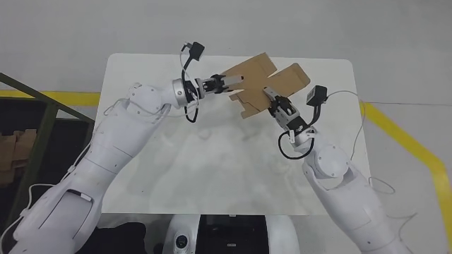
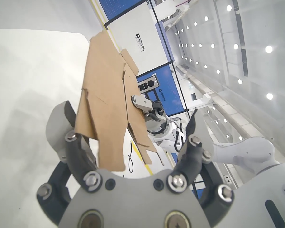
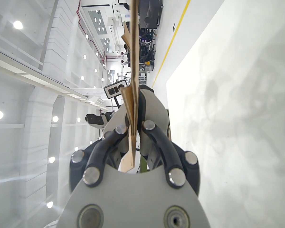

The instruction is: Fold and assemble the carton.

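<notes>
The carton is held above the table, clamped in the right gripper; the left gripper is spread wide, perhaps touched by a flap.

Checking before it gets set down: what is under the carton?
The carton, clamped in the right hand, hangs above the white table. The patch of table straight beneath it is hidden from above.
</notes>
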Robot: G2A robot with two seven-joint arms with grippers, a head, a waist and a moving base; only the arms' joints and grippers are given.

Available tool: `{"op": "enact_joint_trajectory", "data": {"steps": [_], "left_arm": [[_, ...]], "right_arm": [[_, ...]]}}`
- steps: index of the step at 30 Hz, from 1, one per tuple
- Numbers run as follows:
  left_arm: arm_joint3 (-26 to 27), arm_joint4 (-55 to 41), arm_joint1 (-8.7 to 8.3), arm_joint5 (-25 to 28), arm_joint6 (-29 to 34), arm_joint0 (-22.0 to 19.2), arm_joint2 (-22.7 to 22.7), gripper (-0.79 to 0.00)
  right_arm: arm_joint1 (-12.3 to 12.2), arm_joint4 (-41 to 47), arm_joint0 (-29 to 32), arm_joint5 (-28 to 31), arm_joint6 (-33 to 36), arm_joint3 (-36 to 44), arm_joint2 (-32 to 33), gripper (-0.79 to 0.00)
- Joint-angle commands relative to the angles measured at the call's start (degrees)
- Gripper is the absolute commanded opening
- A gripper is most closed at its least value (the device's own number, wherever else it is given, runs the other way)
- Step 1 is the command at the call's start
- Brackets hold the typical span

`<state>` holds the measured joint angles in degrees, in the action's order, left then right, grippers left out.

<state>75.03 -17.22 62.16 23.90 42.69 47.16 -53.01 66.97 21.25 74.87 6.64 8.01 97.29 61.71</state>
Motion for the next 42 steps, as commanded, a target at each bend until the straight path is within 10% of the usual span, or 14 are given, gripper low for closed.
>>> {"op": "enact_joint_trajectory", "data": {"steps": [1, 7, 17, 18, 19, 30, 42], "left_arm": [[-0.4, -0.6, 0.15, -0.6, -0.1, 0.0, -0.2, -0.474], [-1.0, -1.5, 0.43, -1.7, 0.7, 0.1, -0.8, -0.773], [-1.7, -1.8, 0.99, -3.3, 1.2, -0.1, -1.3, -0.785], [-1.7, -1.8, 1.05, -3.3, 1.3, -0.1, -1.3, -0.785], [-1.7, -1.9, 1.09, -3.4, 1.4, -0.2, -1.4, -0.785], [-2.8, -2.7, 0.32, -4.2, 7.6, -1.1, -5.8, -0.785], [-8.3, -5.4, -1.03, -11.5, 30.9, -7.0, -8.6, -0.785]], "right_arm": [[0.1, -0.1, 0.2, 0.0, -0.3, 0.1, 0.1, -0.785], [0.5, -0.5, 0.6, 0.3, -0.9, 0.3, 0.6, -0.785], [1.1, -1.6, 1.2, 0.2, -1.5, 1.2, 1.1, -0.785], [1.1, -1.7, 1.3, 0.2, -1.3, 1.3, 1.2, -0.496], [1.2, -1.7, 1.3, 0.3, -1.3, 1.3, 1.4, 0.0], [0.6, -1.2, 4.7, 4.3, 0.6, 1.7, 8.7, 0.0], [-0.4, 0.0, 5.3, 3.7, 14.5, -0.9, 14.1, 0.0]]}}
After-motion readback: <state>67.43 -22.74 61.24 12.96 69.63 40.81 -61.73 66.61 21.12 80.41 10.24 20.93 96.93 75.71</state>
